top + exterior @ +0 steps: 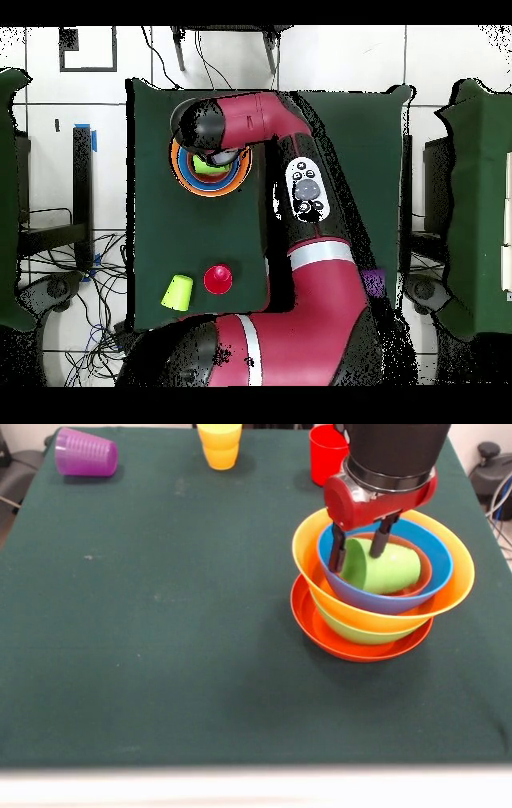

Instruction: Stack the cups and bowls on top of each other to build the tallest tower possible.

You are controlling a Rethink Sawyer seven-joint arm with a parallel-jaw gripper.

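Front view shows the tower (382, 588) at the right of the green table (160, 624), directly under the arm (396, 448) that comes down from the top edge. The gripper (360, 552) hangs inside the pile's top, its two dark fingers (338, 552) spread and straddling the rim end of a light green cup (388, 568); one finger stands just outside the cup's mouth, the other lies against its upper side, and whether they press the cup I cannot tell, though the jaws stand apart around it. The pile runs from a wide red-orange bowl (320, 634) at the bottom, then a green bowl (360, 634), then the large orange-yellow bowl (456, 584) tilted a little over it, then a blue bowl (432, 556), then a small orange bowl (420, 580) whose rim shows round the cup. The green cup lies on its side in that smallest bowl, mouth toward the fingers. Along the far edge stand a red cup (326, 454) just beside the arm, a yellow cup (219, 444) upright, and a purple cup (85, 454) lying on its side at the far left corner, all well apart from the pile. In the overhead view the arm's red bulk (300, 250) covers much of the table and hides most of the pile (208, 172); a second light green cup (178, 291) lies near the red one (218, 279).
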